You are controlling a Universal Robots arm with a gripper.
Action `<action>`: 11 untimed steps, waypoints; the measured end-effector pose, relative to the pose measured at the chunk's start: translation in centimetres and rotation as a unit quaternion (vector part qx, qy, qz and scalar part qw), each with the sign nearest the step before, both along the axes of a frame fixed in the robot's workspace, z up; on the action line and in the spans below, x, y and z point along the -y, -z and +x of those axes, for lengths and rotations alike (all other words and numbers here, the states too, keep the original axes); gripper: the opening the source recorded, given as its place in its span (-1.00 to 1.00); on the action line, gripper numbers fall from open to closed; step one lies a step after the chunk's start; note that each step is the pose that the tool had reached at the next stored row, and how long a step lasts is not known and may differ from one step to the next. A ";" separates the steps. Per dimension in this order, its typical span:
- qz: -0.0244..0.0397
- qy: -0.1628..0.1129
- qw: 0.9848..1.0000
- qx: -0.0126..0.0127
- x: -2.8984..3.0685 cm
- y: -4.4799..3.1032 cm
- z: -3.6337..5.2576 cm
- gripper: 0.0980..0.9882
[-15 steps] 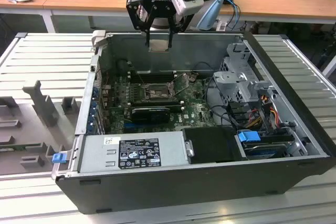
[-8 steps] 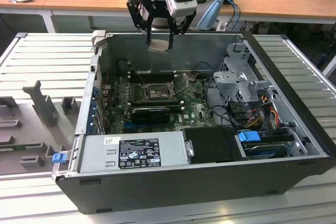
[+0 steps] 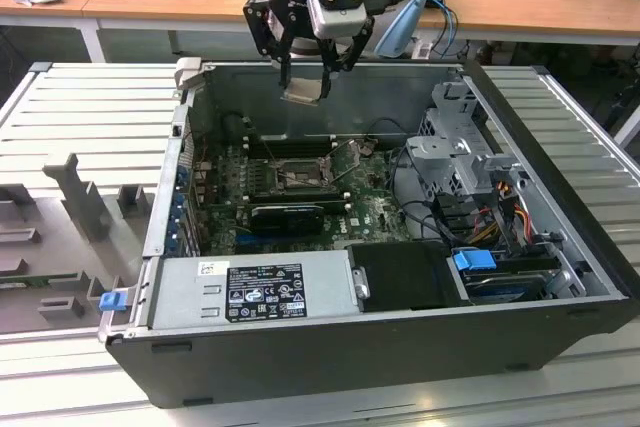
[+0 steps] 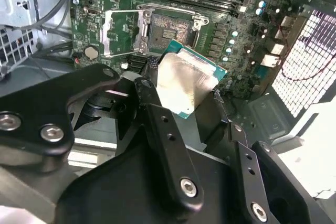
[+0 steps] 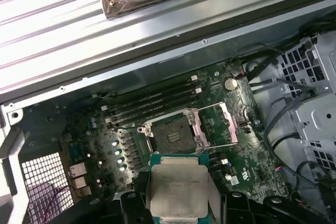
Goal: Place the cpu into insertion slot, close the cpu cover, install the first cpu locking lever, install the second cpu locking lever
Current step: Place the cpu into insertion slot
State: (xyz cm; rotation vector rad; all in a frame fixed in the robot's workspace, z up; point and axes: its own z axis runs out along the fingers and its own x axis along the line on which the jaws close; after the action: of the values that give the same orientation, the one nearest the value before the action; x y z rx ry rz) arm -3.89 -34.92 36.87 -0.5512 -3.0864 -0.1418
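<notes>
My gripper (image 3: 305,75) hangs above the open computer case, shut on the cpu (image 3: 305,90), a flat square chip with a dull silver top. Both wrist views show the cpu (image 4: 186,80) (image 5: 178,187) pinched by its edges between the black fingers (image 4: 149,95), well above the green board. The insertion slot (image 3: 290,175) (image 4: 168,30) (image 5: 170,134) is a square black socket lying bare below the chip. Beside it the cpu cover (image 4: 122,32) (image 5: 215,124), a thin metal frame, stands swung open.
Long black memory slots (image 5: 152,100) run along one side of the socket. A grey power supply (image 3: 255,287) fills the case's near side, and a drive cage with cables (image 3: 460,152) stands at the exterior view's right. A grey fixture tray (image 3: 70,207) lies outside at the left.
</notes>
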 end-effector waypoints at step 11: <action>-0.001 0.107 0.994 0.000 0.00 0.31 0.00 -0.03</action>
State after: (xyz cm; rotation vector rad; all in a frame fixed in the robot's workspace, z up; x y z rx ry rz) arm -3.89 -34.92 36.55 -0.8801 -3.0196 -0.1373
